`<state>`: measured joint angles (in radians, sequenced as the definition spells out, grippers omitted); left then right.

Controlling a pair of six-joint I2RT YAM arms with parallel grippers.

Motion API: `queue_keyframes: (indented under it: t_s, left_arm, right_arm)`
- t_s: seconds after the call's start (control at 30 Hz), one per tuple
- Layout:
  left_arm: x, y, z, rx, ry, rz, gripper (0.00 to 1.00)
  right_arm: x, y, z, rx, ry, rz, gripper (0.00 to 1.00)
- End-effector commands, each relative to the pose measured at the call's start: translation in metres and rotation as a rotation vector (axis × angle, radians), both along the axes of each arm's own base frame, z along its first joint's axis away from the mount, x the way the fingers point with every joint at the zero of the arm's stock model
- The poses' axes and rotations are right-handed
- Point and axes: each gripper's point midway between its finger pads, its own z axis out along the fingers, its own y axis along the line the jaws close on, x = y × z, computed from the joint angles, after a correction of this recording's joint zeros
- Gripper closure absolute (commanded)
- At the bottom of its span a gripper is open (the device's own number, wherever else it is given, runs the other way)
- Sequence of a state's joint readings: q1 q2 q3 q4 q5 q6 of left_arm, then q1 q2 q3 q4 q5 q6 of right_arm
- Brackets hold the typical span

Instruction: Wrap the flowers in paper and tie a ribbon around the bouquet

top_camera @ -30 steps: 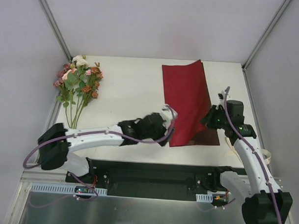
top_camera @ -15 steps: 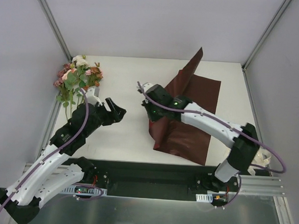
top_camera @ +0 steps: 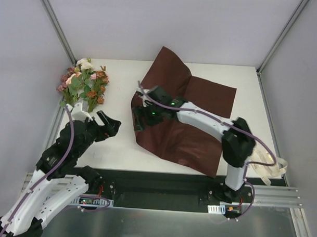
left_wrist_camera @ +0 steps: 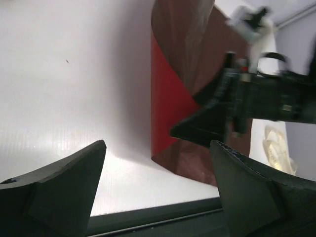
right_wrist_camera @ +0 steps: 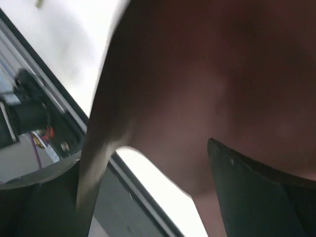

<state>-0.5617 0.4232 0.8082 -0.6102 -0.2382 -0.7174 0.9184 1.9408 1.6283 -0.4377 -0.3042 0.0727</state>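
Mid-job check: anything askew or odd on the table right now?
Yes. The paper is not flat: its far left corner stands up off the table and its left edge bulges by the right gripper. The ribbon lies bunched at the table's near right corner.

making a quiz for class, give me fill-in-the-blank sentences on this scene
The bunch of pink, cream and rust artificial flowers lies at the table's ____ left corner.
The right hand is at the ____ edge of the large dark red sheet of thin paper.
The left hand is open, holding ____.
Missing: far; left; nothing.
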Motion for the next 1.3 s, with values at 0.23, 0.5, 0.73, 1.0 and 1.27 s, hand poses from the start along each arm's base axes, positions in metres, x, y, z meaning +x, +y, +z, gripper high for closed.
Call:
queue_keyframes:
  t_s: [0.23,0.5,0.73,1.0,1.27]
  left_arm:
    - [0.074,-0.138,-0.054,0.107,0.303,-0.526,0.46]
    - [0.131,-0.165,-0.138,0.207,0.499,-0.49,0.58]
    - [0.11,-0.138,-0.196,0.293,0.622,-0.348,0.62]
    - [0.052,-0.13,-0.238,0.304,0.699,-0.257,0.63]
    - [0.004,-0.191,-0.254,0.176,0.736,-0.358,0.63]
  right_arm:
    - [-0.069,-0.227,-0.044,-0.349,0.081,-0.499,0.13]
    - [-0.097,-0.269,-0.077,-0.288,0.09,-0.715,0.26]
    - [-0.074,-0.301,-0.101,-0.329,0.088,-0.952,0.29]
    - [-0.039,-0.317,-0.125,-0.403,0.129,-1.097,0.29]
    - [0.027,-0.324,-0.113,-0.449,0.122,-1.053,0.25]
